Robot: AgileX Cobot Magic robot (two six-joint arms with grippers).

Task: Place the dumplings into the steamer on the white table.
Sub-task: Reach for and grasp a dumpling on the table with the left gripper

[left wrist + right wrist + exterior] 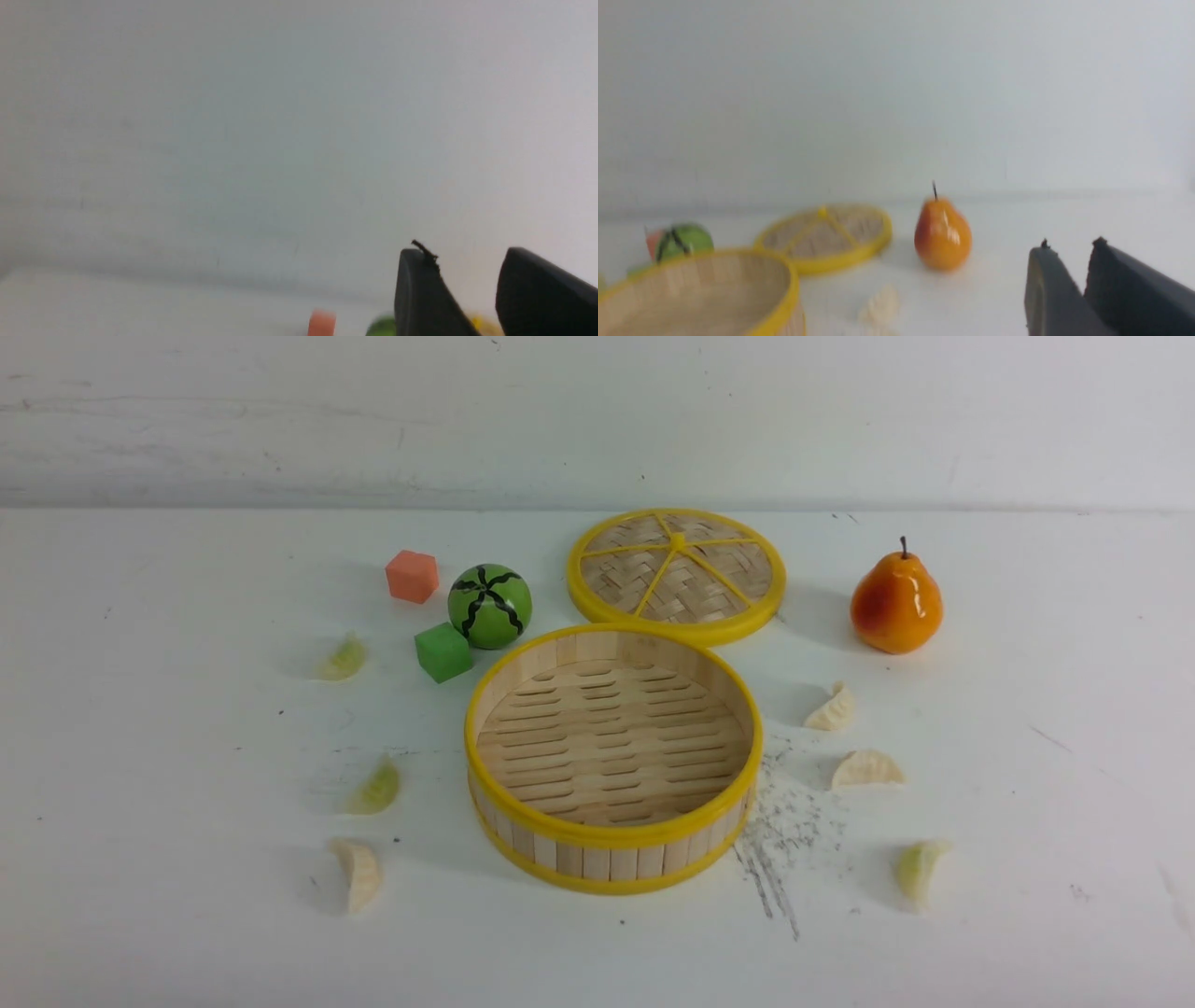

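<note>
From the front, the steamer (611, 840) stands mid-surface (187, 915) with its lid (677, 569) lying flat just behind it. All six dumplings (377, 789) lie on the surface outside it, three on each side. A pear (896, 602), a striped green ball (489, 605), a green cube (442, 651) and an orange cube (412, 576) stand further back. In the left wrist view, the left tool (462, 254) is raised, its fingers well apart with nothing between them. Far ahead of it and lower down, the orange cube (322, 324) and the ball (383, 326) show as blurs. In the right wrist view, the right tool (1071, 245) shows only a narrow gap and holds nothing. Ahead of it, toward the left arm's side, stand the pear (943, 238), the lid (826, 238) and the steamer (780, 298), with one cream dumpling (880, 305) lying between the pear and the steamer.
</note>
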